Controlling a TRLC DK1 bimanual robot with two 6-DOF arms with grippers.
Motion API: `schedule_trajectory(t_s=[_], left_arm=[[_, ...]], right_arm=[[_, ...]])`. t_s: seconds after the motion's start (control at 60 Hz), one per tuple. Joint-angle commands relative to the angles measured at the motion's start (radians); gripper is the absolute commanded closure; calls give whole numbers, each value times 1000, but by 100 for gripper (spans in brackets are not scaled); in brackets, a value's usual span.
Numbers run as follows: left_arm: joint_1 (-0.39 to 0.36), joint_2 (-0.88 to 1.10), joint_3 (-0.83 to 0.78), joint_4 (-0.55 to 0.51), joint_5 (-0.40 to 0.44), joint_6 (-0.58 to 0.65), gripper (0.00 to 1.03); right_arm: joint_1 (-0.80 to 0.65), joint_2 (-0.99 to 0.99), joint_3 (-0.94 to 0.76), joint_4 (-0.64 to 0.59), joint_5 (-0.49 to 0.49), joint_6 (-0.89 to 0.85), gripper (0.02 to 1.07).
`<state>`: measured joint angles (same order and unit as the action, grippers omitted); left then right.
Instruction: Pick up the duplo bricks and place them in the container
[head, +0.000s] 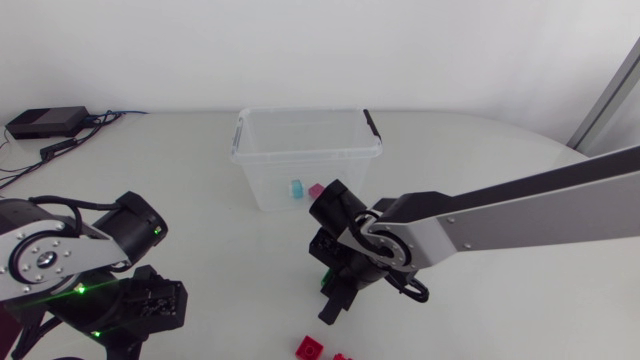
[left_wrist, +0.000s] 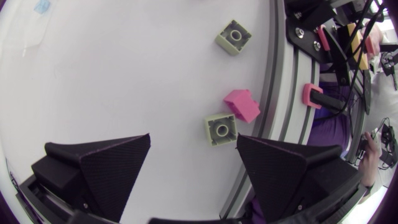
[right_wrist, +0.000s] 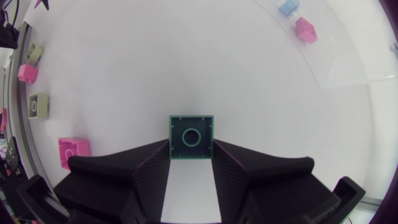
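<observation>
right hand (right_wrist: 191, 152) grips green brick (right_wrist: 191, 129), hollow underside twd cam.

My gripper (right_wrist: 191, 155) clamps a green brick (right_wrist: 191, 132) between both fingertips. A pink brick (right_wrist: 73, 151) lies beside it. Ahead, the container (right_wrist: 348, 65) holds a blue brick (right_wrist: 287, 7) and a second pink brick (right_wrist: 305, 30).
</observation>
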<state>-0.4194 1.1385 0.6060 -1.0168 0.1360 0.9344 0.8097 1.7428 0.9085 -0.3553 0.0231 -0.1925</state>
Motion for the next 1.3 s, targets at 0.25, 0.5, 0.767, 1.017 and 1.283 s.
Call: schedule_trajectory(t_s=[0.25,0.5,0.767,1.017,1.283], left_arm=[[-136,76,-74,30,-16,-131,8],[-153,182,-103,124,-70,-181,10],[-150,254,-95,205,-76,-229,56],[-82,182,-71,169,-79,-183,83],[65,70,83,52,-76,-72,83]], right_arm=[[-9,-75,-49,9,3,-8,90],[-15,-127,-48,-10,5,-12,89],[-56,-227,24,-56,28,-13,89],[-168,-252,168,21,41,1,89],[-225,-138,339,118,55,47,89]])
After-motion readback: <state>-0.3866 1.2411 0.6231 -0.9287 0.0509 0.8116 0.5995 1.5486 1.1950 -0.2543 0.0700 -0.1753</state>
